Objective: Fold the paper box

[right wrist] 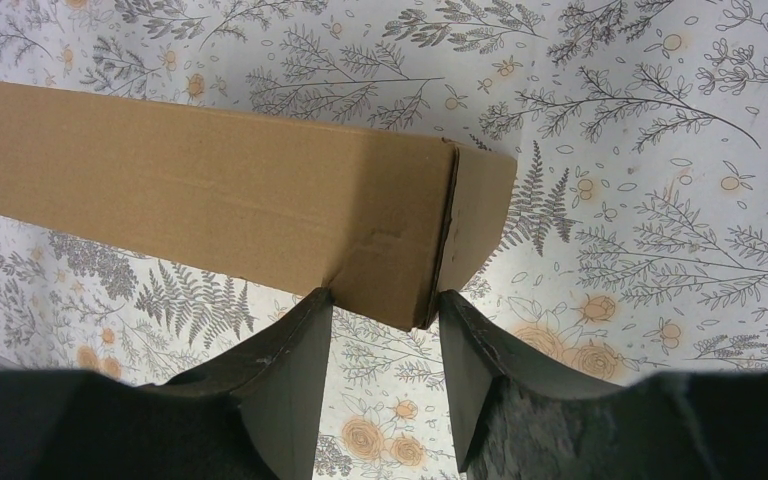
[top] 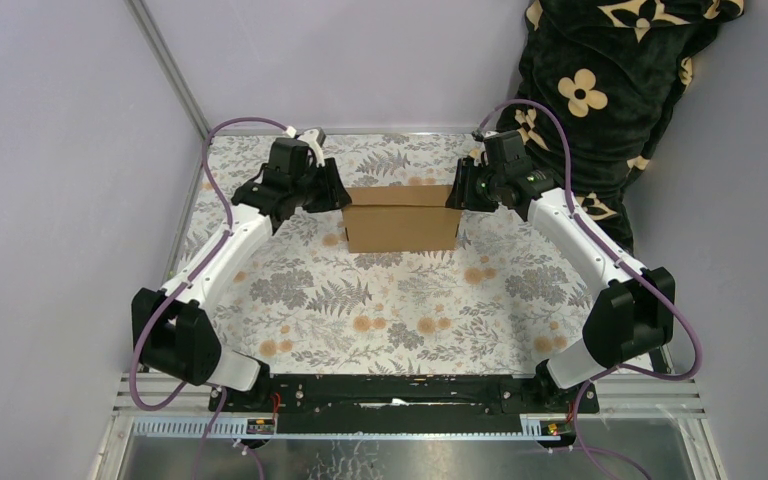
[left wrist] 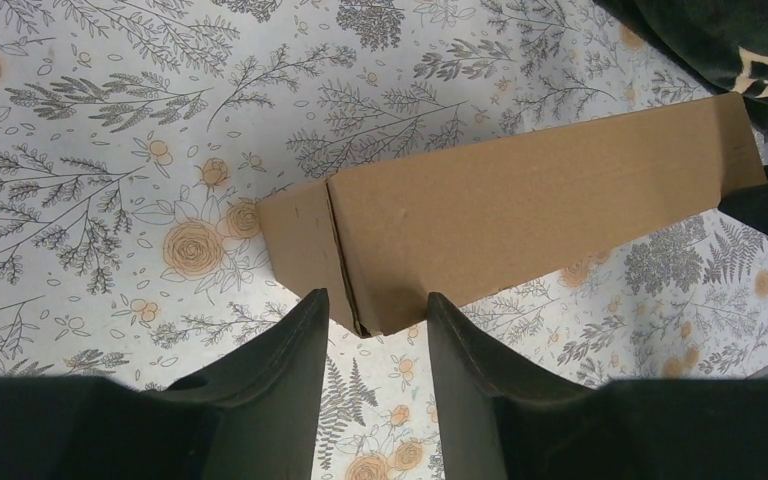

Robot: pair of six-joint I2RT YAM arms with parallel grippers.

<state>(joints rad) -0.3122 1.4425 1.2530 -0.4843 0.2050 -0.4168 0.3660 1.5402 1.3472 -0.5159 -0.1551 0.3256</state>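
- Box point(top: 401, 218) sits toward the far side of the floral table point(top: 380, 310), long axis running left to right; open cloth lies in front.
- Left gripper point(left wrist: 370, 315): fingers spread, straddling the box's point(left wrist: 520, 215) near corner.
- Right gripper point(right wrist: 385, 310): fingers spread around the box's point(right wrist: 210, 195) opposite end corner.

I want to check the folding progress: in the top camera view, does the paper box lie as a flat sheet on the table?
No, the paper box stands up as a folded block between the left gripper and the right gripper.
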